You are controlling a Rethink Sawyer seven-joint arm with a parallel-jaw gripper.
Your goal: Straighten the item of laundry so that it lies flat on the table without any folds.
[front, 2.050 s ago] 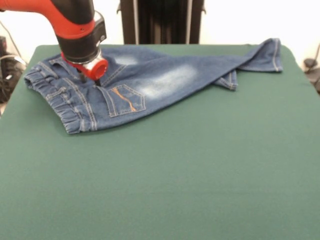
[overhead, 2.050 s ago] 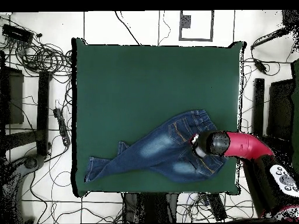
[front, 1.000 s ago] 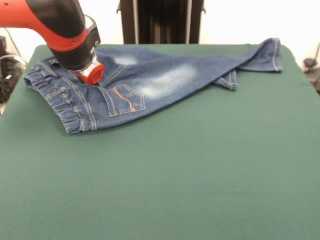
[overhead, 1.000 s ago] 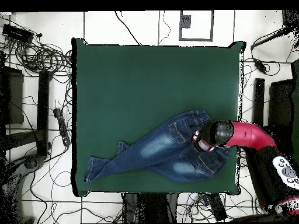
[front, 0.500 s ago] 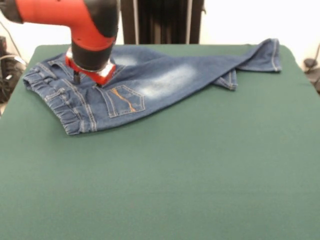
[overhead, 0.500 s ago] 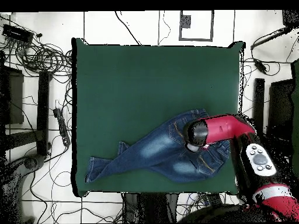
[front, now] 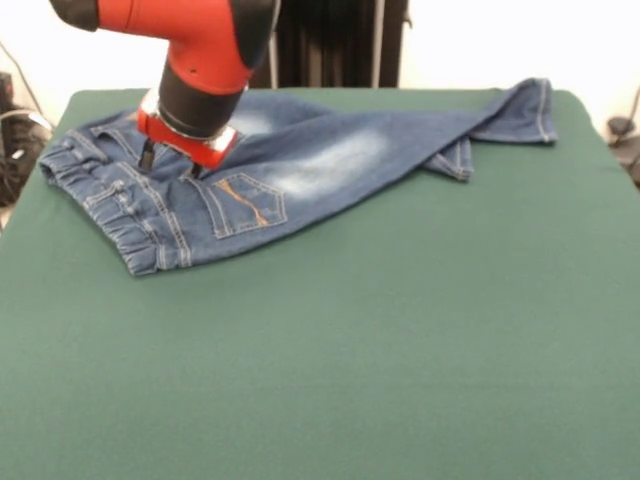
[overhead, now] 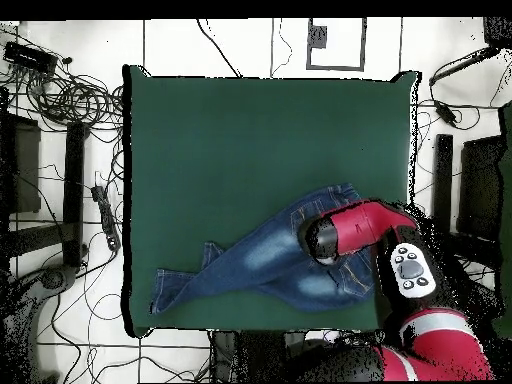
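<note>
The item of laundry [front: 320, 160], a small pair of blue jeans, lies along the far part of the green table [front: 330, 360]. Its gathered waistband [front: 110, 210] is at the left and the legs run right to a hem [front: 530, 110]. The shorter leg's hem [front: 455, 160] is tucked against the longer leg. My gripper [front: 170, 163] is down on the seat by the orange-stitched pocket [front: 245, 205], open, with both tips touching denim. Overhead, the gripper [overhead: 318, 240] sits over the waist end of the jeans [overhead: 260, 258] near the table's [overhead: 250, 130] lower right.
My red arm [overhead: 365, 225] and its lower link [overhead: 410, 270] cover the table's bottom right corner overhead. Cables [overhead: 60, 100] lie on the floor at the left. A dark stand [front: 325, 40] rises behind the table's far edge.
The arm has swung round and the gripper has shifted a little along the seat toward the waistband. The waistband has slid slightly left in the front view.
</note>
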